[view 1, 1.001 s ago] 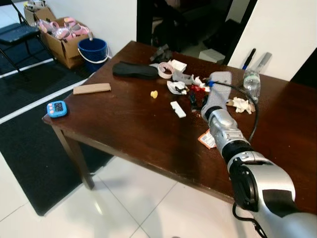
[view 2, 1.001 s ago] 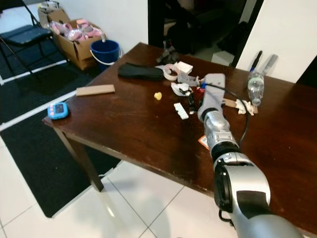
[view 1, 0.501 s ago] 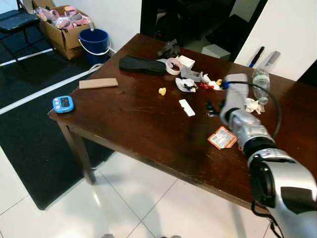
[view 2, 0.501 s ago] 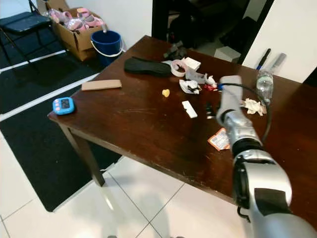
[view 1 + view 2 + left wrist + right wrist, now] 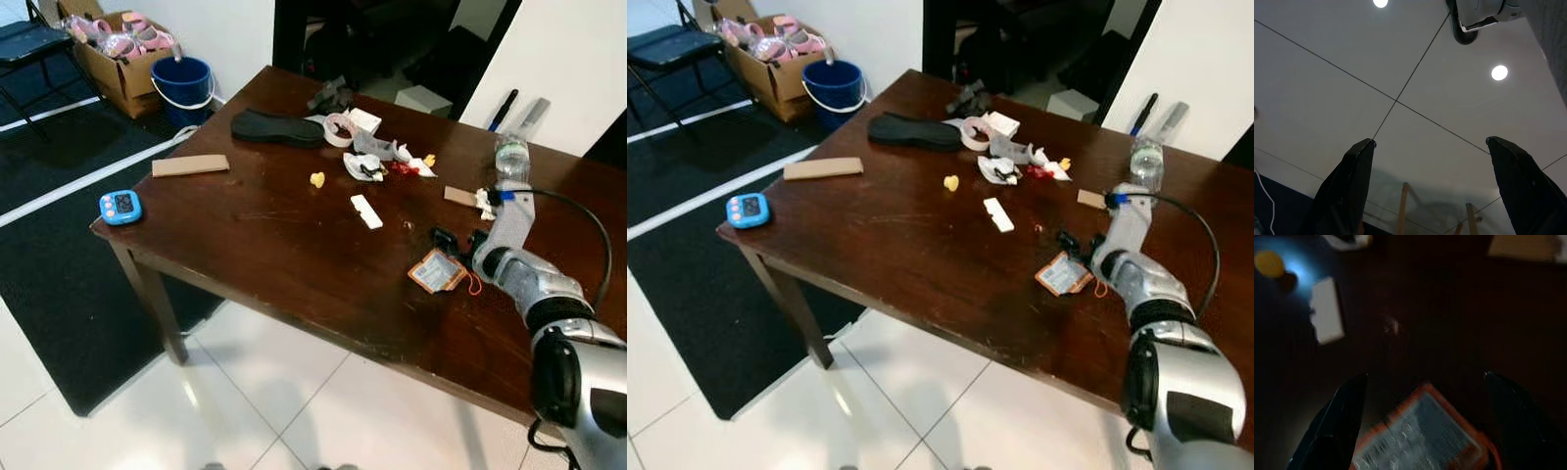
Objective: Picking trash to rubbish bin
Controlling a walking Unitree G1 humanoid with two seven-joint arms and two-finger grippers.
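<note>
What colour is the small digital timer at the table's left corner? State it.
Blue small digital timer, clearest in the left eye view.

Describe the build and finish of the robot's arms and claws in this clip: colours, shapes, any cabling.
The right arm has rounded silver shells split by black joint bands, narrowing into a pale grey wrist block with a small blue fitting. A black cable loops from that block back along the forearm. Both the right claw and the left claw have two long, tapering matte black fingers, set apart.
</note>
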